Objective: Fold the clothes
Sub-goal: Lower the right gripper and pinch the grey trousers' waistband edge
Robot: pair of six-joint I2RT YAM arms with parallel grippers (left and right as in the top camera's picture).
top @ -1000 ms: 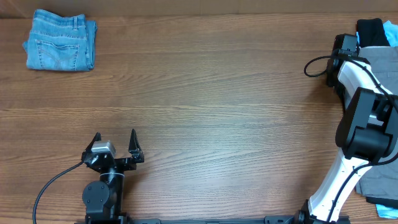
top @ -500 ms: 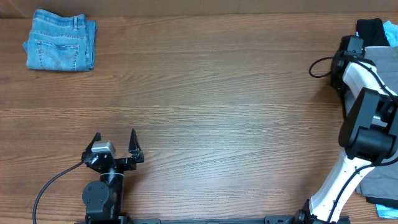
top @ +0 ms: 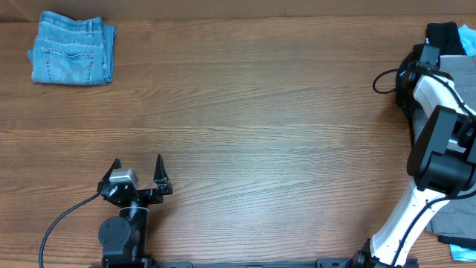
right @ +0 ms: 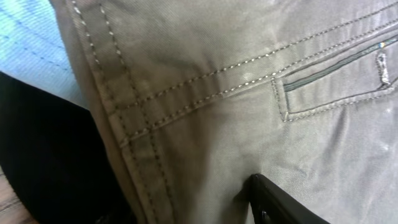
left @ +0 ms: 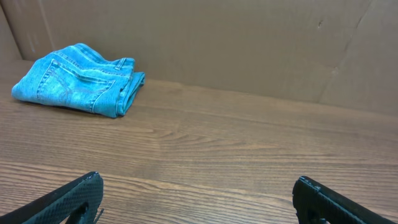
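Blue denim shorts (top: 72, 48) lie folded on the tabletop (top: 260, 112), well ahead of the left jaws and off to their left. The long axis of the bundle runs side to side, parallel to the far edge. The waistband edge points toward the back panel (left: 249, 43), and a back pocket faces up.

Grey-khaki shorts (right: 249, 81) lie directly under the right jaws, filling most of the right wrist view. A double-stitched seam crosses the fabric diagonally, and a welt pocket (right: 336, 78) sits ahead and to the right, tilted. The right arm (top: 439, 141) hides most of the shorts from overhead, so their long axis cannot be determined. A black garment (right: 43, 155) lies beside them to the left of the jaws. A light-blue garment (right: 25, 37) shows ahead of that.

Left jaws: released, spread fully wide over bare wood, both fingers (left: 68, 199) clear of any fabric. Right jaws: only one finger (right: 283, 202) shows, against the khaki fabric. Whether they are released or grasping cannot be told.

Change from the earlier frames: the right wrist has shifted slightly outward, further over the garment pile. The left arm (top: 123, 227) and the denim shorts have not moved.

The tabletop is brown wood grain, with the grain running side to side. The back panel is plain brown board.
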